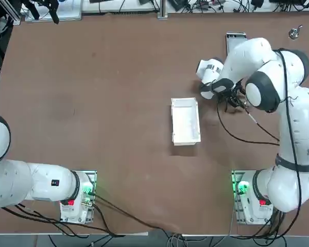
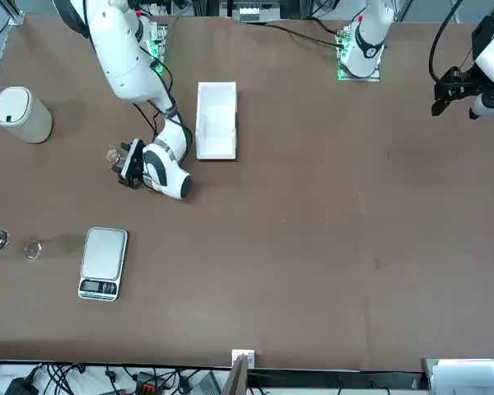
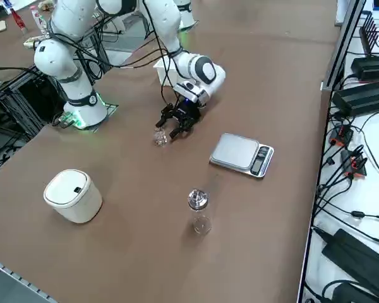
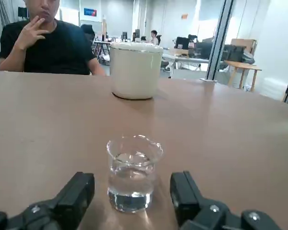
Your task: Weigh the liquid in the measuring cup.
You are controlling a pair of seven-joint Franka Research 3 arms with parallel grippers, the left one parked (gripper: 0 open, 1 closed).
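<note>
Clear glass, the measuring cup (image 4: 133,172) stands upright on the brown table (image 2: 329,214), part-filled with liquid, far from every table edge. The right gripper (image 4: 132,197) sits low just beside it, black fingers (image 4: 77,196) apart on either side, not touching. Bare tabletop separates it from the flat grey scale (image 2: 104,262), the round white cup (image 2: 20,114) and the rectangular white tray (image 2: 216,119).

One camera looks straight down from overhead, another faces the robot across the table (image 2: 313,247). A raised side camera and the close, level wrist camera share the cup (image 4: 133,172) just ahead of the fingers (image 4: 77,196)
</note>
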